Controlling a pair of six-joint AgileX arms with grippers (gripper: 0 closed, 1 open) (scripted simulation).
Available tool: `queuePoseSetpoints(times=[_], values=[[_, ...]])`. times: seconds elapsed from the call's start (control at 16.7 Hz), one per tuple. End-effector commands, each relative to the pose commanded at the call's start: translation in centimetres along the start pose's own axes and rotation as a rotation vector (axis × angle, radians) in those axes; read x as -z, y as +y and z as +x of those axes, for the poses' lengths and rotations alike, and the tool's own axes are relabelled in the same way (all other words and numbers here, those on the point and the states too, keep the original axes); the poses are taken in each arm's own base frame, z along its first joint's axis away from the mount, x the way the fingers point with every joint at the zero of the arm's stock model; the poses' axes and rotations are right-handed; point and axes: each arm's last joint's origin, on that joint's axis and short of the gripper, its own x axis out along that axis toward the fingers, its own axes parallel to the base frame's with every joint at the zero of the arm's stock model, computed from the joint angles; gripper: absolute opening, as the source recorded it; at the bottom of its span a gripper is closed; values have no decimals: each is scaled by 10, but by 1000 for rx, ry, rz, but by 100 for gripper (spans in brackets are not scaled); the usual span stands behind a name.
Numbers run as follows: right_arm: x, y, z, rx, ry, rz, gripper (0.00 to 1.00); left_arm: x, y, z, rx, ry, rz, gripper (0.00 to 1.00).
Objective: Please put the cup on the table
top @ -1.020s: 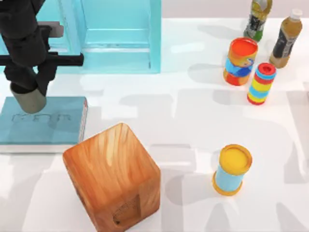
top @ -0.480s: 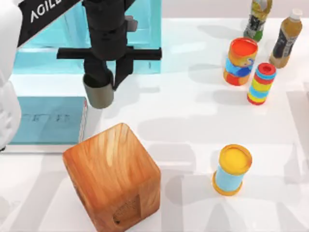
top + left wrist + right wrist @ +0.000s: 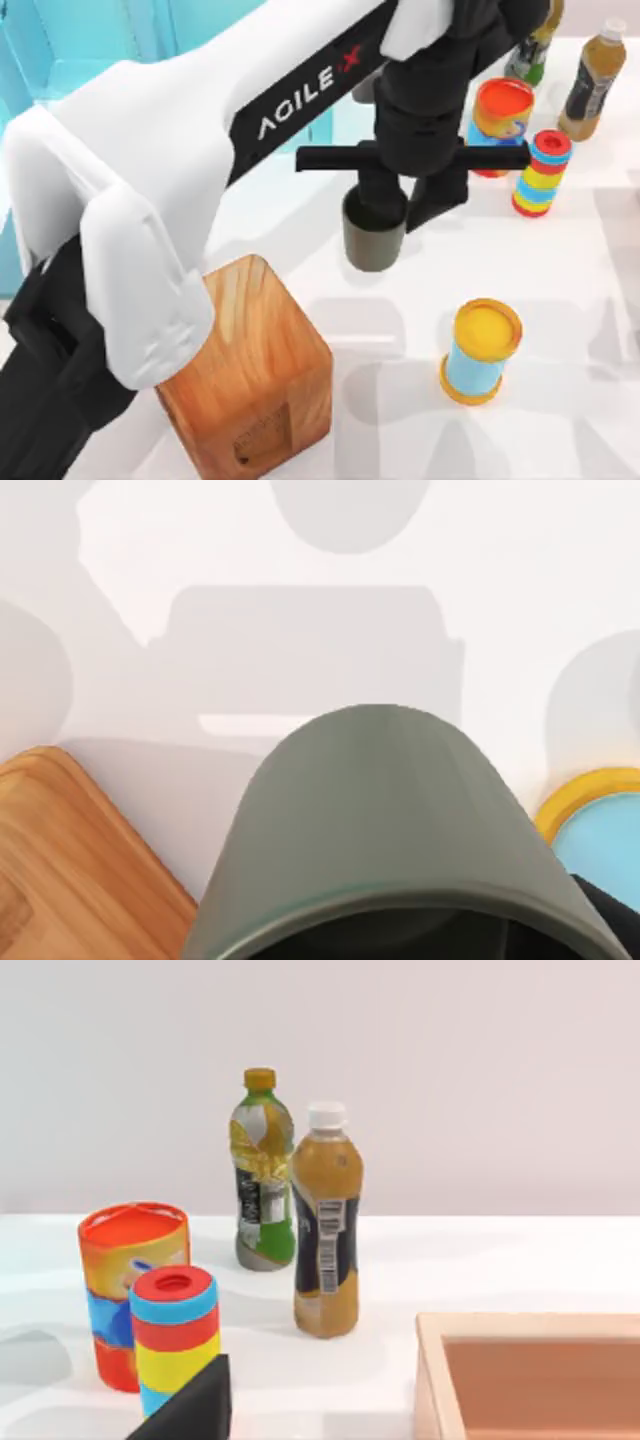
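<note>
Your left gripper (image 3: 392, 205) is clamped on the olive-grey cup (image 3: 373, 238), upright above the white table (image 3: 560, 280), between wooden cube (image 3: 250, 370) and yellow-lidded blue can (image 3: 481, 352).

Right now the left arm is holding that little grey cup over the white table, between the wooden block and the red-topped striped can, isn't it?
Nearly. The left gripper does hold the cup over the table, but the top view shows it between the wooden block and the yellow-lidded blue can. The red-topped striped can stands farther back.

Plain pale wall (image 3: 450, 1070), perhaps pinkish; soft shadows below.
</note>
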Motion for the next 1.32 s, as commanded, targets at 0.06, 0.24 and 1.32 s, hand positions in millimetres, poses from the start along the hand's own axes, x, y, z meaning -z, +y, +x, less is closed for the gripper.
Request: queuePoseSetpoints(times=[0.06,0.24,1.32], values=[[0,0,0,0,0,0,100,2,-2,0,-1,1,0,0],[0,0,0,0,0,0,100,2,-2,0,-1,1,0,0],[0,0,0,0,0,0,100,3,6,65,-1,1,0,0]])
